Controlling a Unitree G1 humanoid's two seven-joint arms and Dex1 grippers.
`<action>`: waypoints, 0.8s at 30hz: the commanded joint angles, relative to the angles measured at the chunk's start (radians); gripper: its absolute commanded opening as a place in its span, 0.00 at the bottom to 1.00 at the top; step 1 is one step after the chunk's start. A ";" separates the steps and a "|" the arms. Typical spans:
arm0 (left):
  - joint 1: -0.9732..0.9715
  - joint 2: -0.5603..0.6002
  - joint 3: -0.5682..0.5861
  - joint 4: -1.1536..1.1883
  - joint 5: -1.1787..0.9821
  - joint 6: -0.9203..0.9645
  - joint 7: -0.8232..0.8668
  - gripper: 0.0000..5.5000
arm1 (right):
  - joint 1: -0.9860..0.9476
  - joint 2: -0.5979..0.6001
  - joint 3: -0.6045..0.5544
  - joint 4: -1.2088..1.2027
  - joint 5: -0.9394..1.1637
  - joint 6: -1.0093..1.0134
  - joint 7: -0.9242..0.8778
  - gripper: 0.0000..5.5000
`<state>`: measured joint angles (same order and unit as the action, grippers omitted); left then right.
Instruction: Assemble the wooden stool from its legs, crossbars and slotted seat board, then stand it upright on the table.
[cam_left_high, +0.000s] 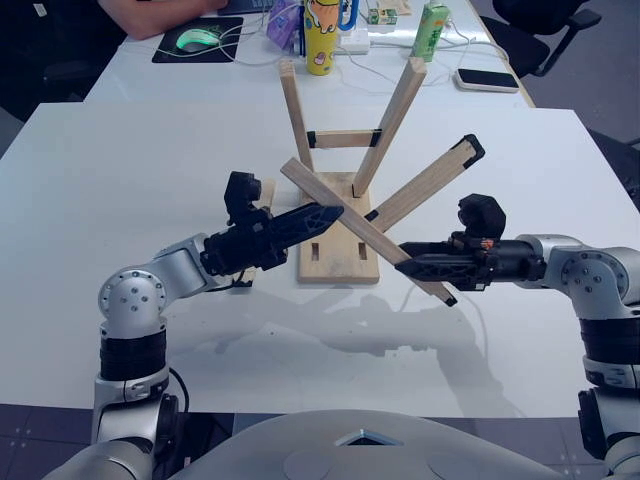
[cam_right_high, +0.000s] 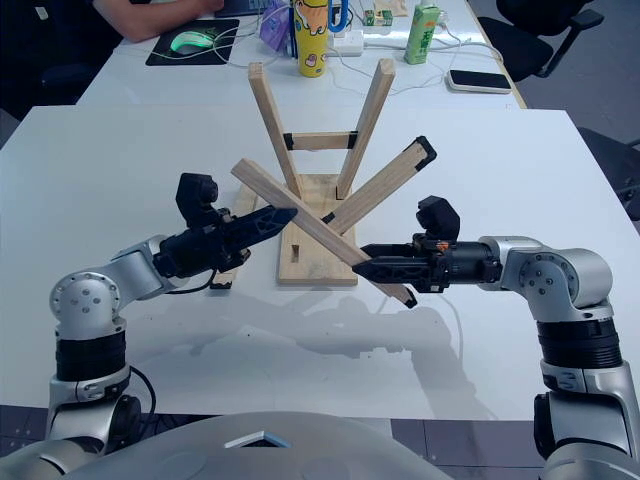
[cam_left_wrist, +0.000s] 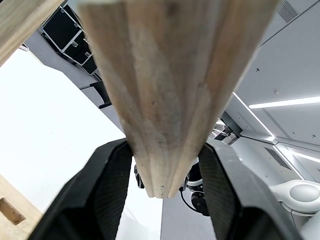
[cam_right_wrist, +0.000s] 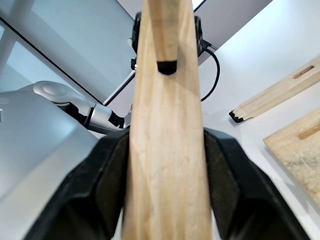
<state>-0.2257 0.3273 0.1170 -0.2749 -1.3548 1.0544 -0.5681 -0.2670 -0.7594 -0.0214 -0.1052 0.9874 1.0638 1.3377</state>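
From the head view, the slotted seat board (cam_left_high: 335, 262) lies flat on the tabletop (cam_left_high: 120, 180). One leg pair (cam_left_high: 400, 110) with its crossbar (cam_left_high: 345, 139) already stands in it. You hold a long leg (cam_left_high: 300, 178) tilted across the board, a crossbar angling off it, neither seated yet.

In the left wrist view, your left tool (cam_left_wrist: 167, 150) is clamped on that long leg.

In the right wrist view, your right tool (cam_right_wrist: 167, 135) grips it too, and a loose slat (cam_right_wrist: 272, 97) lies nearby. I judge that seating these parts and righting the stool remain.

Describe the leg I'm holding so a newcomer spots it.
On the white table, find the slotted seat board at centre. The leg slants across it, gripped by the left gripper and right gripper. Its neighbours rise from the board; it alone is held.
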 joint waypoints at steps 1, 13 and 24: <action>0.016 0.022 0.000 -0.016 0.015 -0.015 -0.039 0.37 | -0.012 -0.012 0.003 0.023 -0.036 -0.021 -0.007 0.37; 0.022 0.065 0.049 0.020 0.055 -0.051 -0.086 0.37 | -0.012 -0.008 -0.075 0.065 -0.017 -0.005 -0.034 0.67; -0.028 0.281 0.250 0.111 0.044 -0.045 -0.152 0.37 | 0.098 0.046 -0.074 0.084 -0.315 -0.343 -0.249 0.89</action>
<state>-0.2128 0.5673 0.3376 -0.1784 -1.3060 1.0132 -0.6998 -0.2262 -0.7284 -0.1890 0.0447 0.8077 0.8572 1.1241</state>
